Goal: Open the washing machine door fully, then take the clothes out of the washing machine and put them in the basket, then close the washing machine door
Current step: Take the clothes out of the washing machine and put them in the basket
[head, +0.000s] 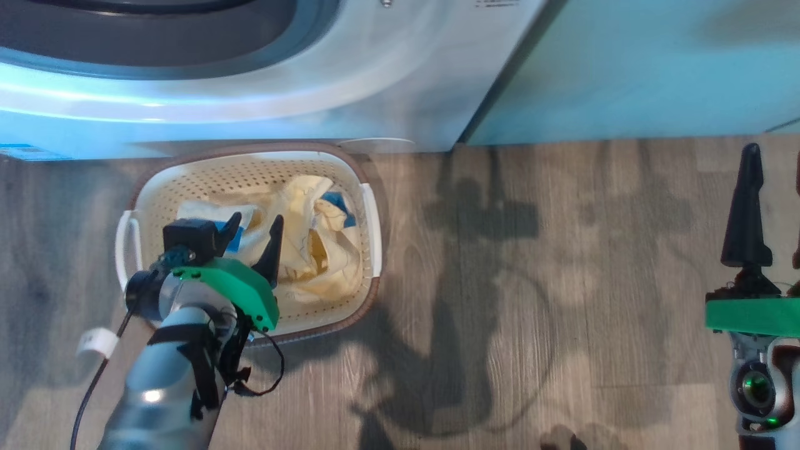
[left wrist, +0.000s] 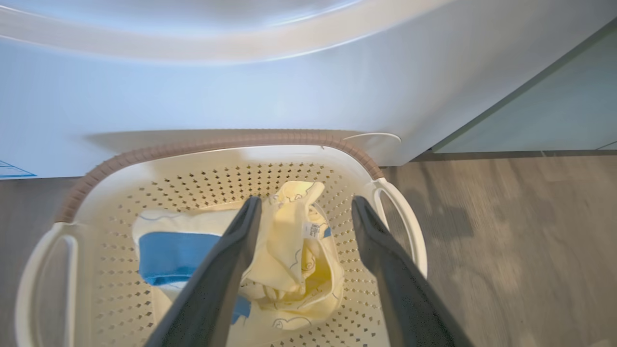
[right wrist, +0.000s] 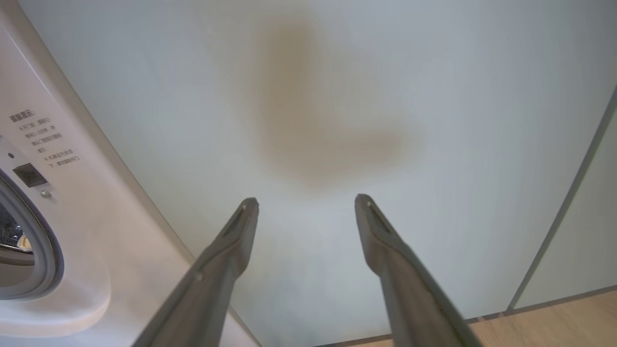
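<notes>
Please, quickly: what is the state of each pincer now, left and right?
Left pincer: open, empty, above the clothes in the basket.
Right pincer: open, empty.

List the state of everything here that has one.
washing machine, front opening uncovered, drum showing.
basket, upright on the floor before the washing machine.
clothes, crumpled inside the basket.
left gripper, open above the basket, holding nothing.
right gripper, open, empty.
</notes>
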`<state>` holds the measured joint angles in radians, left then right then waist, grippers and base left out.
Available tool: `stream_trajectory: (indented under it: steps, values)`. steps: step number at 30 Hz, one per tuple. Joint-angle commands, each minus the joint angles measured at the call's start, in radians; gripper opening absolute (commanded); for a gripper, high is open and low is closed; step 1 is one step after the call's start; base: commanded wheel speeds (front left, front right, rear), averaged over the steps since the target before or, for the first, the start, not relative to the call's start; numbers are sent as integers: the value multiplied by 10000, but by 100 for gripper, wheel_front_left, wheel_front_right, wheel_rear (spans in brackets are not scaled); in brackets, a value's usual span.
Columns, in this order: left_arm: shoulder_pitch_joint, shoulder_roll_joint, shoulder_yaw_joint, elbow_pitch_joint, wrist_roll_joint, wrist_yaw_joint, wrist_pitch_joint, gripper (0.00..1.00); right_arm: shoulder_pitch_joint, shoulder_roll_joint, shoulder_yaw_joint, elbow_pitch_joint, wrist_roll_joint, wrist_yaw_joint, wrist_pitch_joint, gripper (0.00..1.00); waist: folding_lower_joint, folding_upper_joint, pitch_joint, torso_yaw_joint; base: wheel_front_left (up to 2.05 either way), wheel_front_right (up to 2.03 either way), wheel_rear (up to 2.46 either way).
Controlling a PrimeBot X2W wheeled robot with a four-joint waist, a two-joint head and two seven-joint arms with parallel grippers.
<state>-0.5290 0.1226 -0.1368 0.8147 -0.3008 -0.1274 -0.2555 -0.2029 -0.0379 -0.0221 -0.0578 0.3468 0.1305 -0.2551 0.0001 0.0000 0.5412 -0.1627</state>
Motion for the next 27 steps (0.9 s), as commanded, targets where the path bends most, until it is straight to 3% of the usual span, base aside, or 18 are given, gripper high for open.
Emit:
stream_trajectory:
  steps: [1, 13, 27]
  values:
    - [334, 307, 384, -444, 138, 96, -62, 100, 24, -123, 148, -302, -115, 2, -67, 100, -1, 0, -156, 173, 0, 0, 0]
    - [1876, -240, 1420, -3941, 965, 261, -62, 100, 512, -123, 43, -288, -837, 2, -67, 100, -1, 0, -1176, 1075, 0, 0, 0]
    - [3272, -378, 1755, -6705, 1634, 236, -62, 100, 1514, -123, 411, -175, -1252, 2, -67, 100, -1, 0, -2942, 1298, 0, 0, 0]
